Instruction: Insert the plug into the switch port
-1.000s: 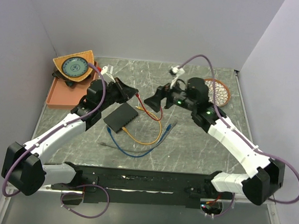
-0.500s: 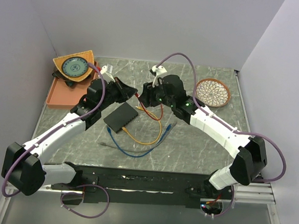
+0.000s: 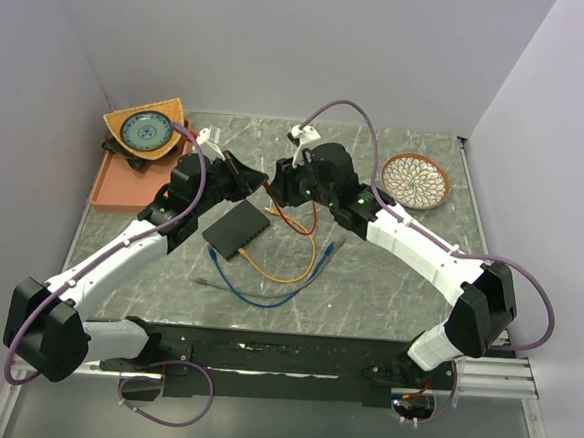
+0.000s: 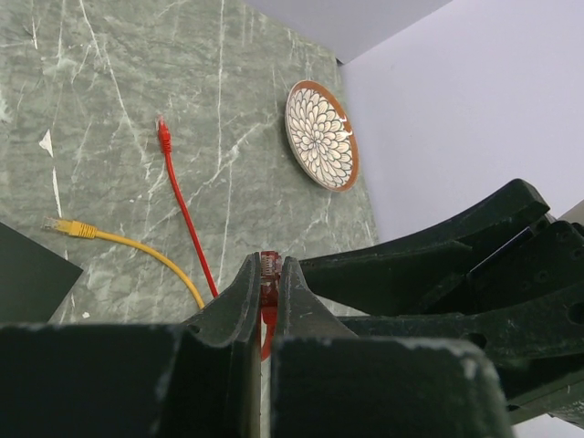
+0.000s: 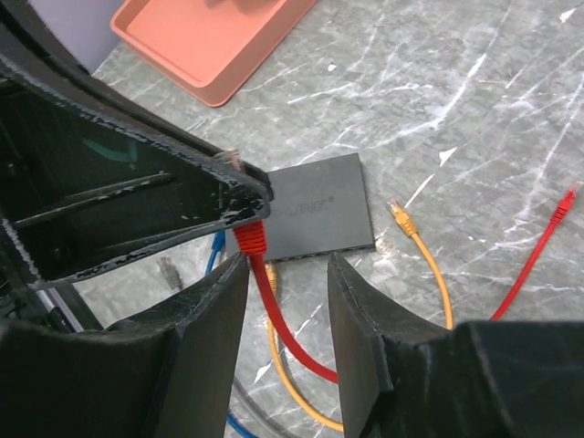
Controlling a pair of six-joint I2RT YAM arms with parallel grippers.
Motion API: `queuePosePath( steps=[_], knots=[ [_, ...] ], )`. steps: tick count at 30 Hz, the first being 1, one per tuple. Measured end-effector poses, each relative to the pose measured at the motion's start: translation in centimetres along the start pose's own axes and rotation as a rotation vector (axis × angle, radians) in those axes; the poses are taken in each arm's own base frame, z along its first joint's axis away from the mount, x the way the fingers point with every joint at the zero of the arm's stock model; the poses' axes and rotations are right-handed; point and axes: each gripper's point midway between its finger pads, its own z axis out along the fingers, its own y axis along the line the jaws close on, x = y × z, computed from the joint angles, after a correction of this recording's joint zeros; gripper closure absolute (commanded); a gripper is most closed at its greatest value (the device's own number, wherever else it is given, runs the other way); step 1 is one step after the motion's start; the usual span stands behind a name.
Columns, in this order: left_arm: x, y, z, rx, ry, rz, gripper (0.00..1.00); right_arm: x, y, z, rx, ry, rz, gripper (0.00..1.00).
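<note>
My left gripper [image 4: 267, 265] is shut on the red plug [image 4: 268, 267], which pokes out between its tips above the table. The plug's red cable [image 5: 274, 306] hangs down from it. My right gripper [image 5: 287, 265] faces the left one tip to tip and stands open. The cable runs between its fingers, close to the left finger [image 5: 224, 292]. The black switch [image 3: 237, 228] lies flat on the table below both grippers [image 3: 271, 186]. In the right wrist view the switch [image 5: 319, 205] shows its top, and I cannot make out its ports.
A yellow cable [image 3: 268, 273] and a blue cable [image 3: 267, 295] lie looped in front of the switch. The red cable's far plug [image 4: 163, 134] rests on the table. A patterned plate [image 3: 416, 180] sits back right, an orange tray [image 3: 124, 182] back left.
My right arm has swung left from beside the plate to the left gripper's tips, and its jaws have narrowed around the red cable. The left arm has stayed still.
</note>
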Motion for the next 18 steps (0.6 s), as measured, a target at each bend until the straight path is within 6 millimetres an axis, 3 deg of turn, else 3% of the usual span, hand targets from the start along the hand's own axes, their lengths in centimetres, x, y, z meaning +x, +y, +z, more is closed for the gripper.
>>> queuePosePath(
  steps=[5,11,12,14,18],
  knots=[
    [-0.1,-0.1,0.0,0.001,-0.001,0.000,0.99,0.3,0.7,0.1,-0.021,0.009,-0.004,0.59],
    [-0.2,-0.2,0.0,0.006,-0.004,0.000,0.99,0.9,1.1,0.5,-0.030,0.025,-0.008,0.75],
    [-0.2,-0.2,0.0,0.006,-0.003,0.000,0.99,1.0,1.0,0.6,-0.027,0.027,-0.007,0.89],
    [-0.2,-0.2,0.0,0.005,-0.005,0.000,0.99,1.1,1.1,0.7,-0.027,0.029,-0.002,0.98],
    [-0.1,-0.1,0.1,0.003,-0.001,0.000,0.99,1.1,1.0,0.8,-0.009,0.026,-0.004,1.00]
  ],
)
